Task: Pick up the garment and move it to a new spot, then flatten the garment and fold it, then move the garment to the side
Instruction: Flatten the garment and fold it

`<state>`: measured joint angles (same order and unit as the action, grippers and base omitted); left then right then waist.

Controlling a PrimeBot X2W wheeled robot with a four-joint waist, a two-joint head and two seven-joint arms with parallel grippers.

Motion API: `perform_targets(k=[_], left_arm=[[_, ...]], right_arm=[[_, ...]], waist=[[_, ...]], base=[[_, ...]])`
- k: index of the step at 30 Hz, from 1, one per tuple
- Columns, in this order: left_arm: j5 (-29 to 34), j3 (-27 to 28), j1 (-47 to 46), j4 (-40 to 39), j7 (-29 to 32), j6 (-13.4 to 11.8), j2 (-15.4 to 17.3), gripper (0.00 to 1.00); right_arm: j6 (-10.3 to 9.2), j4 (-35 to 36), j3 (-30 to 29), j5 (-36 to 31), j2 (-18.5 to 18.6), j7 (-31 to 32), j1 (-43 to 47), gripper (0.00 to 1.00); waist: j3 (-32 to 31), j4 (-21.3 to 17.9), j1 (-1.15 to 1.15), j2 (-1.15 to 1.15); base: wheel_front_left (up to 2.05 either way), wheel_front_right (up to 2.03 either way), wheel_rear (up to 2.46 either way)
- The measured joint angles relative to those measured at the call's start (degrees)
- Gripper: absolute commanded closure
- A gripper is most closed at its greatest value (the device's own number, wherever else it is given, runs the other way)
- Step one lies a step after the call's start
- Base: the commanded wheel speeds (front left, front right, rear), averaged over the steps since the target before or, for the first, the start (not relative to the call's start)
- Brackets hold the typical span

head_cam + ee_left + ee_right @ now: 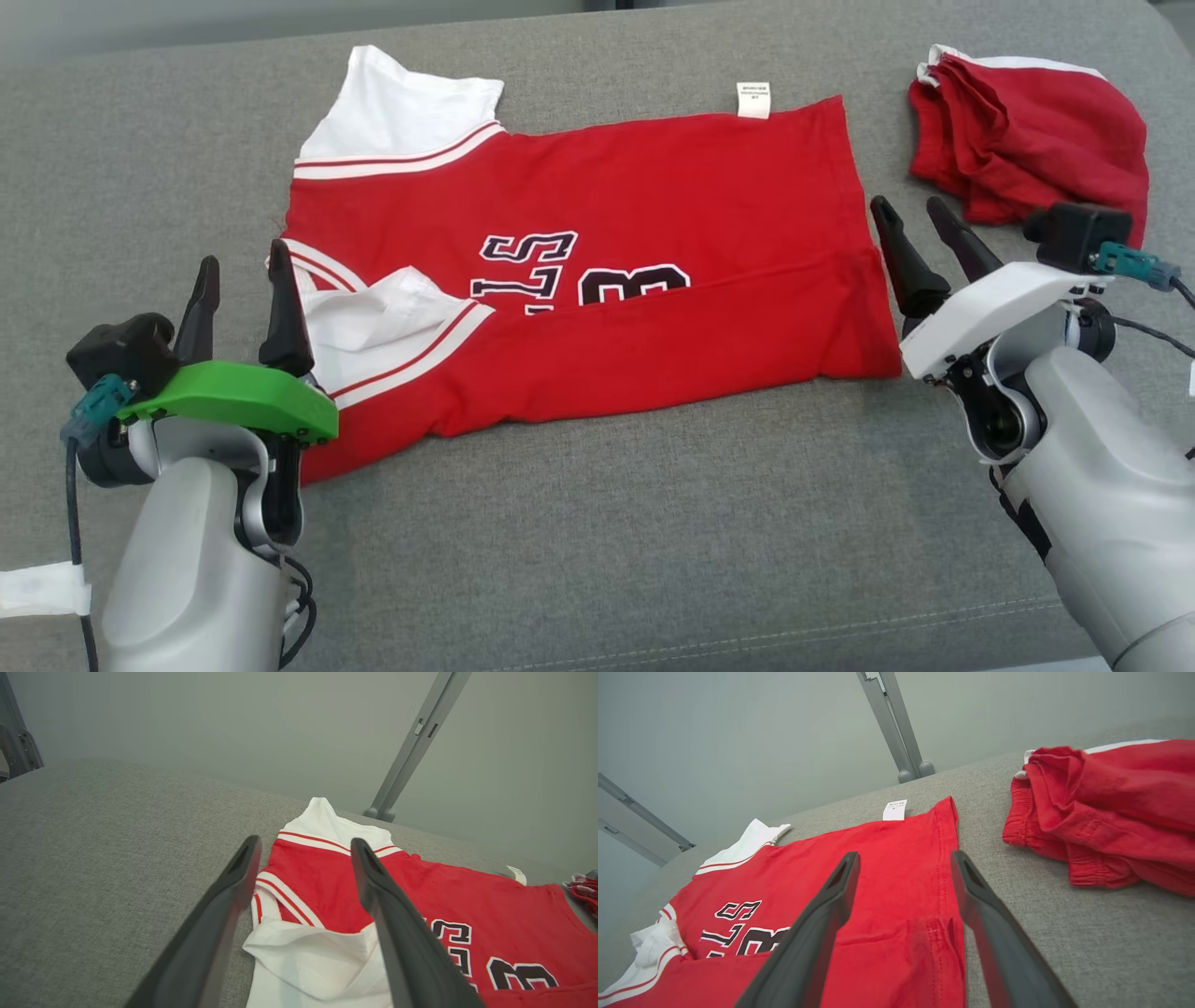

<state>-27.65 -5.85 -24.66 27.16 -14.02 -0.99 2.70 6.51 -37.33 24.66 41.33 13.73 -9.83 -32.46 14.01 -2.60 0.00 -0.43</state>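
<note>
Item: garment, a red sports jersey with white sleeves, striped trim and black-and-white lettering. It lies flat and sideways on a grey upholstered surface, neck and sleeves toward the robot's left, hem toward its right. The near long edge is turned up over the body in a band that covers the lower part of the lettering. A white care label sticks out at the far edge. The near sleeve lies rumpled at the left end. Left gripper: green-shelled, at the neck end by the rumpled sleeve, fingers spread apart with nothing between them (contact with the cloth cannot be judged). Right gripper: white-shelled, at the hem end. Its fingers are likewise parted and empty, and in its wrist view they sit either side of the hem line. Also present: a second red garment, crumpled with white trim, lying apart beyond the right gripper, and a grey metal post behind the surface.
</note>
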Motion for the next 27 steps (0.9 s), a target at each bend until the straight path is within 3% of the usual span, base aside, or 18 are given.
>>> perform_targets(k=[4, 16, 27], left_arm=[[-1.83, 0.88, 1.97, 0.02, -0.23, 1.08, -0.09, 0.00], [-7.09, 1.31, 14.24, 1.64, -0.23, 3.11, -0.22, 0.00], [-8.29, -1.67, 18.39, 1.88, 2.98, 3.57, -0.33, 0.00]], right_arm=[[0.01, -0.09, -0.87, 1.00, -1.26, -2.85, 3.33, 0.00], [0.01, -0.45, -4.46, 6.90, -6.42, -3.77, 13.41, 0.00], [0.02, -0.40, -4.63, 7.58, -6.97, -3.85, 16.00, 0.00]], waist=[[-1.43, 0.07, 0.00, 0.00], [-5.67, 0.04, 0.00, 0.00], [-6.51, -0.28, 0.00, 0.00]], base=[[0.00, 0.00, 0.00], [0.00, 0.00, 0.00], [0.00, 0.00, 0.00]])
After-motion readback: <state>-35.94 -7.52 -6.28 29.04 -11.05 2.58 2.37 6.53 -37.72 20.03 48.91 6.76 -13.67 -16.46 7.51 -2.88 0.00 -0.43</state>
